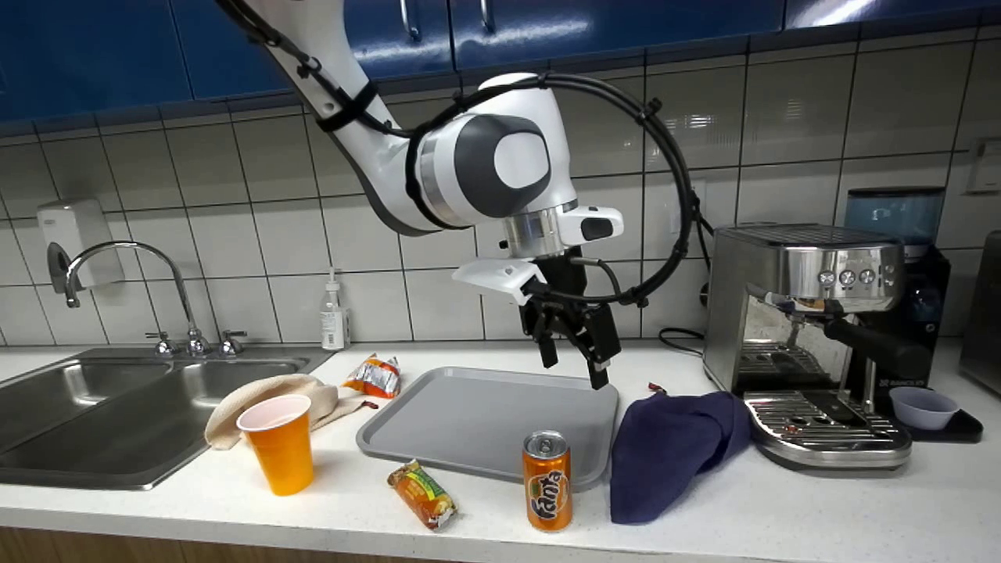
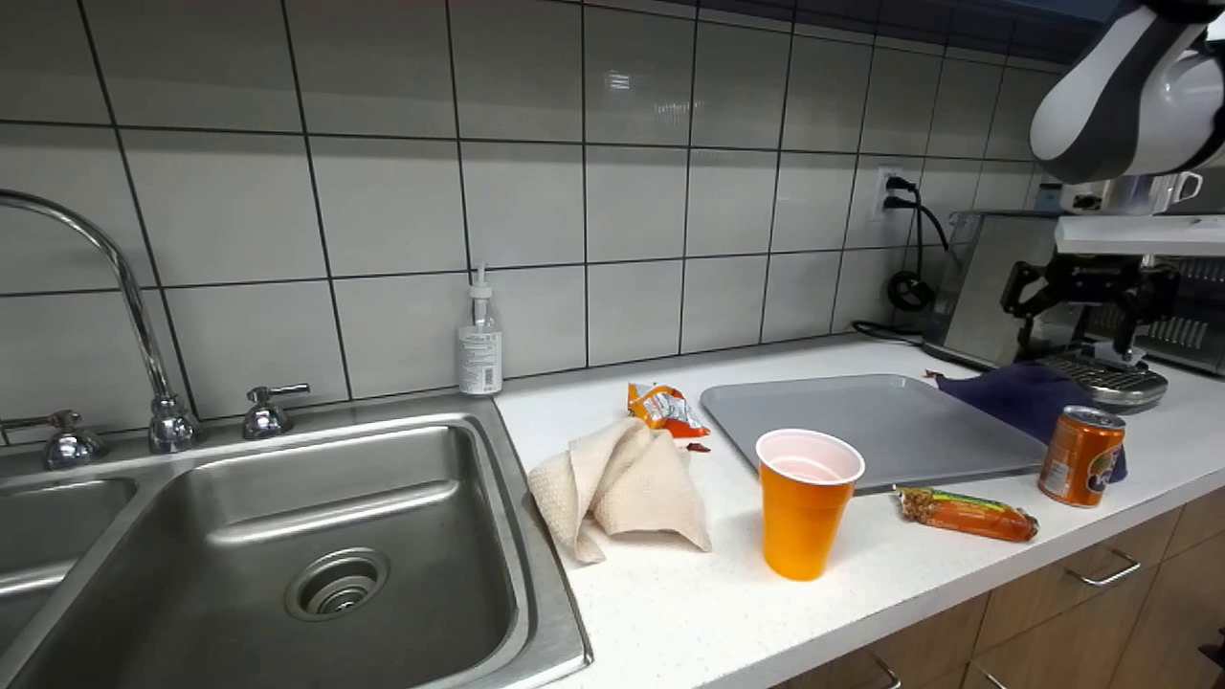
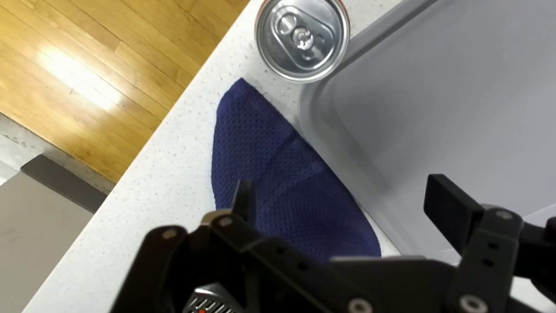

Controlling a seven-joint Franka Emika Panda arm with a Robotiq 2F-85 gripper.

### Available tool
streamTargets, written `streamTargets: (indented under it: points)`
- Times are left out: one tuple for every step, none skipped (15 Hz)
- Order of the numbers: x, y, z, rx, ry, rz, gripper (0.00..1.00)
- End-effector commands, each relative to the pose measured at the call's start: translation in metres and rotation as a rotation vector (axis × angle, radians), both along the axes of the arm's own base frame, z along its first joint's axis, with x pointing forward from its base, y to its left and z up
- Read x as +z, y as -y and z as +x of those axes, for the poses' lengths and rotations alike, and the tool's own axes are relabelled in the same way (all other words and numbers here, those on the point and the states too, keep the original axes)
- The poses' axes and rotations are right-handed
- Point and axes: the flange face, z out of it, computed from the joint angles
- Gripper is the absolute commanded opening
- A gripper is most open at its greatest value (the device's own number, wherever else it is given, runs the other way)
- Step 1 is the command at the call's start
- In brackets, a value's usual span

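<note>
we see a smooth grey tray (image 1: 477, 414); along its side, a textured navy cloth (image 3: 278, 165), long axis parallel, tip pointing past one corner; above that side, the gripper (image 1: 575, 372), jaws apart; near that corner, a metal can (image 1: 547, 485).

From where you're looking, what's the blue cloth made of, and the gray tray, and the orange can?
The blue cloth looks like matte woven fabric: it drapes in folds and shows a bumpy weave. The gray tray seems to be smooth, dull plastic with a molded, rounded rim, though coated metal is possible. The orange can looks like metal, probably aluminum: its silver lid shines.
</note>
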Motion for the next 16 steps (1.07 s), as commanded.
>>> streamTargets:
  points:
    - [0.001,-0.009,-0.018,0.0,-0.038,0.027,1.0]
    - [-0.002,-0.011,-0.02,0.0,-0.046,0.032,1.0]
    - [-0.005,-0.011,-0.022,-0.001,-0.055,0.038,1.0]
    - [-0.008,-0.012,-0.024,-0.003,-0.063,0.042,1.0]
    - [-0.01,-0.013,-0.026,-0.004,-0.069,0.046,1.0]
    - [-0.012,-0.014,-0.028,-0.005,-0.076,0.05,1.0]
    - [-0.014,-0.015,-0.029,-0.006,-0.082,0.053,1.0]
    - [-0.016,-0.015,-0.03,-0.007,-0.089,0.056,1.0]
    - [-0.018,-0.016,-0.032,-0.008,-0.094,0.059,1.0]
    - [-0.02,-0.016,-0.033,-0.009,-0.101,0.061,1.0]
    - [-0.021,-0.017,-0.034,-0.009,-0.108,0.064,1.0]
    - [-0.024,-0.018,-0.035,-0.01,-0.116,0.068,1.0]
    - [-0.025,-0.018,-0.036,-0.011,-0.123,0.073,1.0]
    - [-0.027,-0.019,-0.037,-0.011,-0.129,0.075,1.0]
    - [-0.029,-0.019,-0.037,-0.012,-0.134,0.076,1.0]
    - [-0.031,-0.019,-0.038,-0.011,-0.141,0.077,1.0]
